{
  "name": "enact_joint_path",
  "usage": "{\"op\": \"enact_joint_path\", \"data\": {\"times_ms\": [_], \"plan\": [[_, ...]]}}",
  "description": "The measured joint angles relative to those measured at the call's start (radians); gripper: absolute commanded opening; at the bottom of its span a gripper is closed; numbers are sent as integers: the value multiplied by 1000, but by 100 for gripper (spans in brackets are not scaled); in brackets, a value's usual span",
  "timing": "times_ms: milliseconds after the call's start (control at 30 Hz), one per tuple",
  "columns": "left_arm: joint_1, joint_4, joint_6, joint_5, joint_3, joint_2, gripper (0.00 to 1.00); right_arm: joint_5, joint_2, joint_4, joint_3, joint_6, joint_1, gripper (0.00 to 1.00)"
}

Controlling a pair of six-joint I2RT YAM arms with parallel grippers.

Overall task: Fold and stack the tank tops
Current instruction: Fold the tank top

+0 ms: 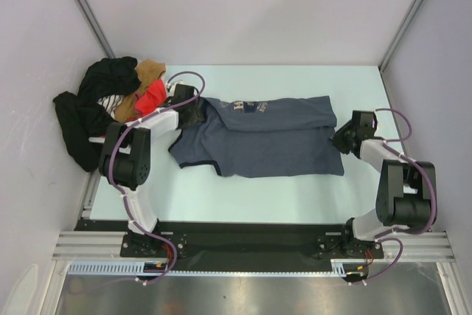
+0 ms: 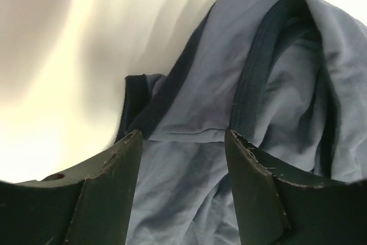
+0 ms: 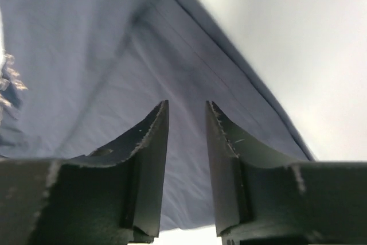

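The slate blue-grey tank top (image 1: 265, 142) lies across the middle of the table, its top part folded down so the pale chest lettering (image 1: 247, 106) shows near the far edge. My left gripper (image 1: 193, 112) is open over its strap end; in the left wrist view the fingers (image 2: 183, 133) stand wide apart above the blue cloth (image 2: 218, 73) and its dark binding. My right gripper (image 1: 341, 140) is at the hem end, open with a narrower gap (image 3: 187, 102), the cloth (image 3: 86, 44) under and beyond it. The maroon top is not in view.
A pile of clothes sits at the far left: black garments (image 1: 81, 116), a tan piece (image 1: 150, 73) and a bright red piece (image 1: 153, 96). The enclosure walls stand close on both sides. Pale table (image 1: 295, 197) shows in front of the top.
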Motion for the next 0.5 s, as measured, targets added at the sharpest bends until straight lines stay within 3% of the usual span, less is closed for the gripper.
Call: {"op": "enact_joint_path", "data": {"times_ms": [367, 433, 467, 500], "plan": [[35, -12, 10, -4, -2, 1, 56, 185, -193, -203, -61, 24, 37, 45], [42, -15, 14, -4, 2, 7, 56, 205, -192, -249, -61, 27, 38, 54], [44, -16, 16, -4, 6, 12, 57, 212, -192, -281, -61, 32, 38, 70], [46, -17, 16, -4, 11, 18, 58, 217, -192, -298, -61, 35, 38, 72]]}}
